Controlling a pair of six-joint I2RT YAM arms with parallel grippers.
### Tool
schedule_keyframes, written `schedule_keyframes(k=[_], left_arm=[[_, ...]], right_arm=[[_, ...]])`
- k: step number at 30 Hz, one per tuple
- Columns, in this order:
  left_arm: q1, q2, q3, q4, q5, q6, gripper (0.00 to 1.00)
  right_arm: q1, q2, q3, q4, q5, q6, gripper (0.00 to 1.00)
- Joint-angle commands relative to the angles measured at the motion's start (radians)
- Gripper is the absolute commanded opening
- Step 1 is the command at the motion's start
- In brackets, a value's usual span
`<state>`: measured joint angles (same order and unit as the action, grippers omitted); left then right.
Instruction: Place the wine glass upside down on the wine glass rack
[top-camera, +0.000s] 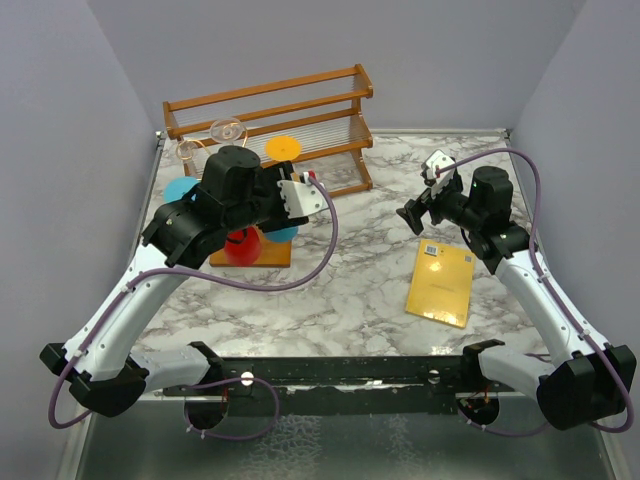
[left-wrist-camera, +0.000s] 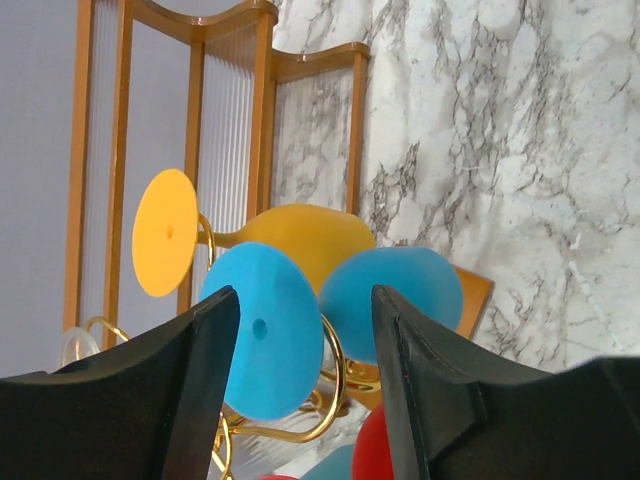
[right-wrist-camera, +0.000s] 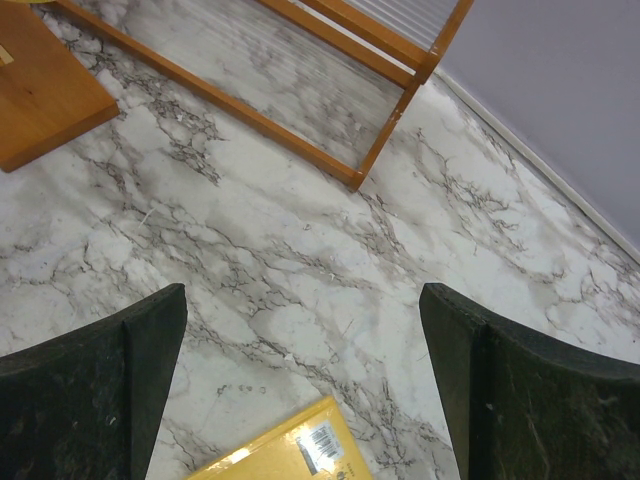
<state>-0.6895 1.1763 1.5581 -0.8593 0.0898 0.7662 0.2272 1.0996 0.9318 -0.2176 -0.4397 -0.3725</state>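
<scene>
The gold wire rack (left-wrist-camera: 338, 378) stands on its orange-brown wooden base (top-camera: 270, 257), under my left arm. Red (top-camera: 243, 245), blue and yellow (left-wrist-camera: 300, 240) wine glasses hang on it. In the left wrist view a blue wine glass, foot (left-wrist-camera: 262, 345) and bowl (left-wrist-camera: 395, 300), sits in a gold loop just beyond my fingers. My left gripper (left-wrist-camera: 305, 292) is open and holds nothing; it also shows from above (top-camera: 278, 212). My right gripper (right-wrist-camera: 302, 292) is open and empty over the marble at the right (top-camera: 412, 215).
A two-tier wooden slatted shelf (top-camera: 270, 110) stands at the back, right behind the rack. A clear glass (top-camera: 228, 130) sits near its left end. A yellow book (top-camera: 440, 283) lies on the marble under the right arm.
</scene>
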Motion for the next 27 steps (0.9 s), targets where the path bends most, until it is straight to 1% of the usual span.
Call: schedule_keyframes(k=[1,3,4,5,6,7,11,14,16,20,23,27], left_arm=[[-0.002,-0.018,0.006,0.051,0.027,-0.079,0.64],[-0.002,-0.020,0.013,0.066,0.019,-0.110,0.72],[-0.002,-0.022,0.017,0.073,0.011,-0.131,0.80],[0.000,-0.025,0.023,0.088,0.002,-0.153,0.90],[0.002,-0.028,0.028,0.101,-0.008,-0.175,0.97],[0.008,-0.033,0.031,0.120,-0.018,-0.199,0.99],[0.086,-0.065,0.004,0.251,-0.103,-0.334,0.99],[0.175,-0.082,0.005,0.313,-0.193,-0.397,0.99],[0.221,-0.092,0.017,0.336,-0.255,-0.407,0.99],[0.308,-0.127,0.011,0.423,-0.388,-0.467,0.99],[0.349,-0.163,-0.026,0.469,-0.403,-0.514,0.99],[0.408,-0.211,-0.099,0.501,-0.390,-0.577,0.99]], right_arm=[[-0.005,-0.006,-0.007,0.007,-0.020,-0.014,1.00],[-0.005,-0.005,-0.006,0.007,-0.020,-0.015,1.00],[-0.005,-0.006,-0.005,0.007,-0.021,-0.015,1.00],[-0.005,-0.005,-0.004,0.007,-0.021,-0.013,1.00],[-0.005,-0.004,-0.004,0.007,-0.021,-0.013,1.00],[-0.005,-0.002,-0.003,0.006,-0.019,-0.014,1.00],[-0.005,-0.002,0.022,-0.012,0.042,-0.023,1.00],[-0.005,0.011,0.056,-0.030,0.159,-0.031,1.00],[-0.006,0.035,0.085,-0.041,0.245,-0.025,1.00],[-0.005,0.113,0.170,-0.078,0.415,0.032,1.00],[-0.005,0.166,0.240,-0.111,0.533,0.077,0.99],[-0.005,0.193,0.333,-0.150,0.600,0.113,1.00]])
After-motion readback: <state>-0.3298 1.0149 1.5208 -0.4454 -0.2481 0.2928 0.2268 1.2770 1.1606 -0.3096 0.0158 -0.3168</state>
